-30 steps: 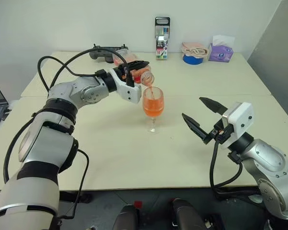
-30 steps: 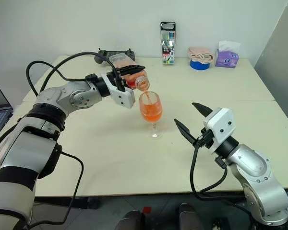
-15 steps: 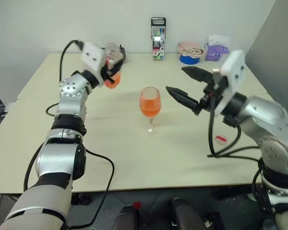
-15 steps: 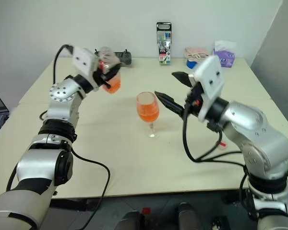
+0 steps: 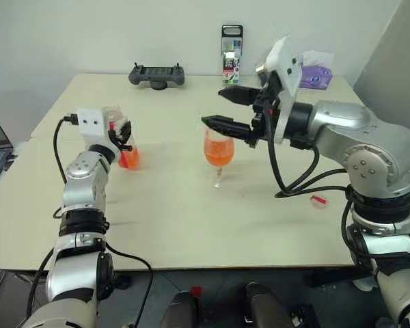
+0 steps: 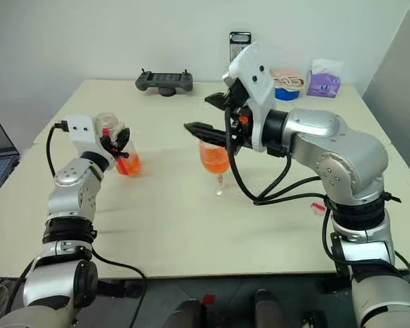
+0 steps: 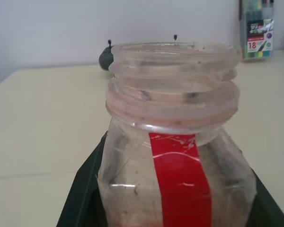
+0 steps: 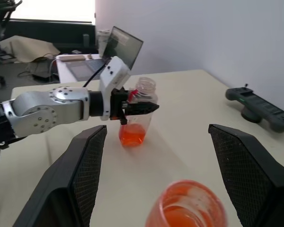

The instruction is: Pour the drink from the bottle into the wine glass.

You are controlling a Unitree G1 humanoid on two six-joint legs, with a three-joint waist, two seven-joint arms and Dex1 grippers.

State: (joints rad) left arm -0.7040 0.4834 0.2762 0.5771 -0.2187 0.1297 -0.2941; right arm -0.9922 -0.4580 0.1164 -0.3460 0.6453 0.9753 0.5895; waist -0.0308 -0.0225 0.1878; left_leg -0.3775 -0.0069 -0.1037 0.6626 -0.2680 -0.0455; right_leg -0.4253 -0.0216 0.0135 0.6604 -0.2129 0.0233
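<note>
**Glass filled, bottle upright again at the left**

The pour looks done, as far as can be judged. The wine glass (image 5: 218, 152) stands at the centre of the frame on the table (image 5: 191, 219), its bowl well filled with the orange drink (image 5: 218, 150). The bottle (image 5: 125, 149) is at the centre left, well apart from the glass, upright with its mouth open and uncapped, and only a shallow orange remainder sits at its base. Whether its base touches the table or hangs just above it cannot be told.

The left gripper (image 6: 120, 149) is pinched on the bottle; the left wrist view shows the black fingers (image 7: 80, 198) pressed against both sides of the clear body, with the red band facing the camera.

The right gripper (image 5: 227, 109) hangs just above and beside the glass in the upper centre of the frame, its fingers (image 8: 83, 165) spread wide and holding nothing. From its own wrist view the glass rim lies between and below the two fingers, untouched.

What seems left: setting the bottle down, if it is not down already, and letting go of it. A small red thing (image 5: 316, 199) lies on the table at the right.
</note>
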